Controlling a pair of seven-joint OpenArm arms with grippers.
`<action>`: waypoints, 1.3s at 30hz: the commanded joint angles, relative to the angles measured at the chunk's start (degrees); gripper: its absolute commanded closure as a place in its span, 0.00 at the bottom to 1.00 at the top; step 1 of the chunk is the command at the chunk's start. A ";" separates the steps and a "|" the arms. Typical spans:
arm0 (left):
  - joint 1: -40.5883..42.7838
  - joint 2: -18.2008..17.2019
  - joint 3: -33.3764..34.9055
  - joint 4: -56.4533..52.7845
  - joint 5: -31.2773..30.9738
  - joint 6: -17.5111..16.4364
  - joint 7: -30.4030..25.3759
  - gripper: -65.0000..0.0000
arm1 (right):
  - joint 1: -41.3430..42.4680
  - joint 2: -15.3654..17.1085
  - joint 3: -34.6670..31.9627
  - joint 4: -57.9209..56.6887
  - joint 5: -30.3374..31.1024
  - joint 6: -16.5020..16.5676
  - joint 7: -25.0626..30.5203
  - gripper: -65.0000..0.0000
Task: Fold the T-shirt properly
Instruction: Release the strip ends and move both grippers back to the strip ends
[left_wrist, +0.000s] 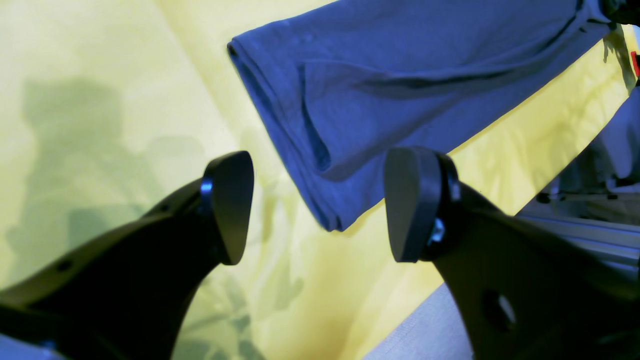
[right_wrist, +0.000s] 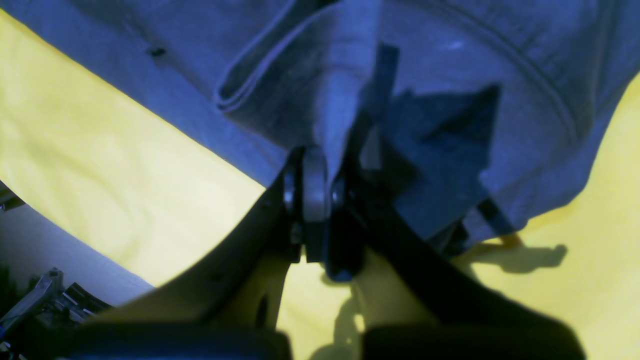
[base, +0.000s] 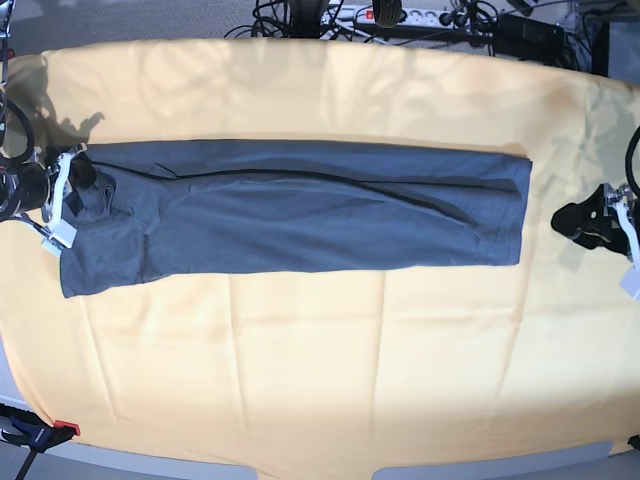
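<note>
Base view shows the T-shirt (base: 300, 215) lying as a long, narrow band across the yellow-orange cloth (base: 320, 370), already folded lengthwise, its long axis running from one side of the table to the other. The right gripper (base: 78, 178) reaches in high above the table from the left edge of this view and sits at the end of the band there, where the fabric bunches slightly around it. In the right wrist view the right gripper's jaws are pressed together on a raised pleat of the grey fabric, which rises in a ridge straight out of the pinch; a folded hem edge lies just beside it, and the arm's shadow falls across the shirt. The left gripper (base: 592, 222) sits at the opposite edge of the base view, near the other end of the band but apart from it, with a strip of bare cloth between. In the left wrist view its two dark fingers (left_wrist: 230, 205) stand wide apart with nothing between them, angled down toward the cloth, and the layered corner of the shirt lies just beyond the tips, untouched.
</note>
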 joint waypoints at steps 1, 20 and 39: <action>-1.16 -2.01 -0.81 0.79 -1.36 -0.37 -0.58 0.35 | 1.07 1.66 0.59 0.66 -0.07 0.08 0.28 1.00; -2.78 -2.82 -3.10 0.76 -1.36 -2.12 -0.58 0.35 | 10.01 10.32 0.66 5.95 20.02 0.08 5.20 0.86; 1.22 3.13 -19.08 0.11 12.76 1.03 -3.58 0.35 | 2.67 -12.68 0.63 -8.11 -18.64 -5.64 21.44 1.00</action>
